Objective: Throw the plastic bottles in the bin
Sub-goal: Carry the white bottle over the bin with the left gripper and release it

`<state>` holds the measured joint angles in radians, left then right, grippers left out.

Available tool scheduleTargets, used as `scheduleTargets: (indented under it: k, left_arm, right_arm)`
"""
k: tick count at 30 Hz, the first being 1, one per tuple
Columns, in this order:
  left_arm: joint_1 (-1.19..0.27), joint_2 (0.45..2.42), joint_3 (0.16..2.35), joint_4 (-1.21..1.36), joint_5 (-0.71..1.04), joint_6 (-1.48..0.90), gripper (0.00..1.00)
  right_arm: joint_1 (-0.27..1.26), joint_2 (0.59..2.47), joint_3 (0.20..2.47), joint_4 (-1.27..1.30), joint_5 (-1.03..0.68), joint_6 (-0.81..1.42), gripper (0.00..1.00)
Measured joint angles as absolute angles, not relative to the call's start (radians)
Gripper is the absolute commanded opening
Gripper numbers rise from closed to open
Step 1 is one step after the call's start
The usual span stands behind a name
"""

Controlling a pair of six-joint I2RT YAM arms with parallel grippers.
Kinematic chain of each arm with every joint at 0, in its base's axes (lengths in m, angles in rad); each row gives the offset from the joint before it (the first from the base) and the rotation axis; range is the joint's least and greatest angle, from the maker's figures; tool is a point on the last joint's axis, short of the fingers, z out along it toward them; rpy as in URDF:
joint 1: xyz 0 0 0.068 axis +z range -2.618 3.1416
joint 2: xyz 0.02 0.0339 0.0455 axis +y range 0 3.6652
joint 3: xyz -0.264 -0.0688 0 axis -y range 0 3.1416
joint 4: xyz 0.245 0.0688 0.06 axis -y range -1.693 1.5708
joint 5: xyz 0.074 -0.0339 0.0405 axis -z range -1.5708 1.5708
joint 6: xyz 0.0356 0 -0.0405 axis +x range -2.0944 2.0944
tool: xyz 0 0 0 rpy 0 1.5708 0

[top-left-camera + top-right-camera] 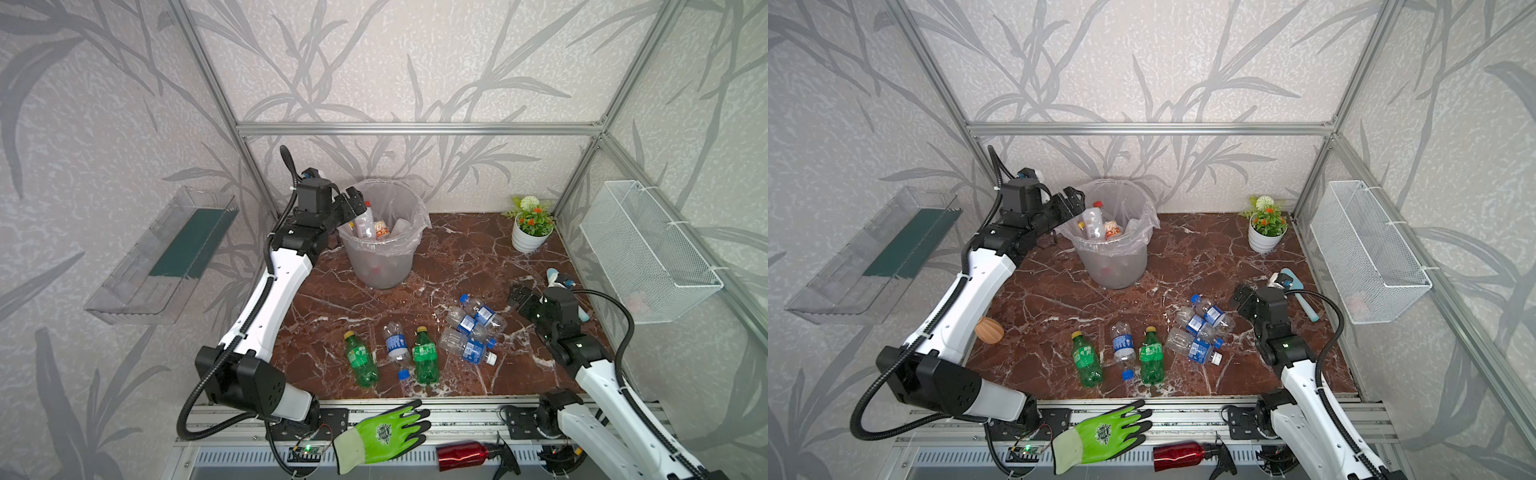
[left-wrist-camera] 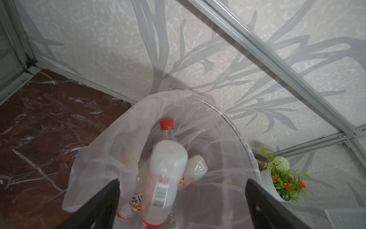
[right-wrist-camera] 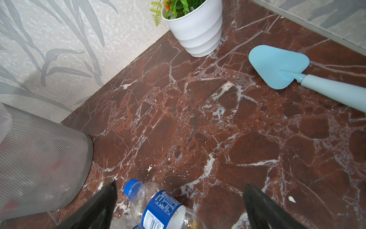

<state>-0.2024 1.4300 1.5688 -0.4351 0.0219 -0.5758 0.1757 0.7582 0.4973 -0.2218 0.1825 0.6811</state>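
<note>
Veined red-brown marble tabletop [image 1: 457,257], bare stretch beside grey bin [image 1: 382,272]. Left gripper [image 1: 353,202] at bin rim, fingers spread; whitish red-capped bottle [image 1: 365,222] loose in bin mouth. Right gripper [image 1: 516,296] spread, beside clear blue-label bottles [image 1: 473,324] before bin.

Bottles [image 1: 426,357] lie near the part-filled grey bin [image 1: 384,270]

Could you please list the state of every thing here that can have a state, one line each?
left gripper: open, over the bin.
red-capped bottle: capped, between the open jaws, not gripped, in the bin's mouth.
bin: upright, bag-lined, several bottles inside.
right gripper: open, above one of the blue-label bottles.
blue-label bottles: four, lying on the tabletop.
green bottles: two, lying, caps on.
red spray bottle: lying on the front rail.
</note>
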Motion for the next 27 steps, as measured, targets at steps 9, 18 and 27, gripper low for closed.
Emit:
scheduleTargets:
  k: [9,18,27]
  left_arm:
    - [-0.203,1.060,1.442,-0.387,-0.094,-0.505,0.99]
    - [-0.203,0.942,1.095,-0.422,-0.178,-0.533,0.99]
    - [-0.203,0.771,0.945,-0.518,-0.202,-0.623,0.99]
  right_arm:
    - [0.176,0.759,0.497,-0.263,0.176,0.680,0.99]
    - [0.175,0.794,0.498,-0.303,0.109,0.656,0.99]
    - [0.176,0.966,0.561,-0.324,-0.023,0.472,0.89]
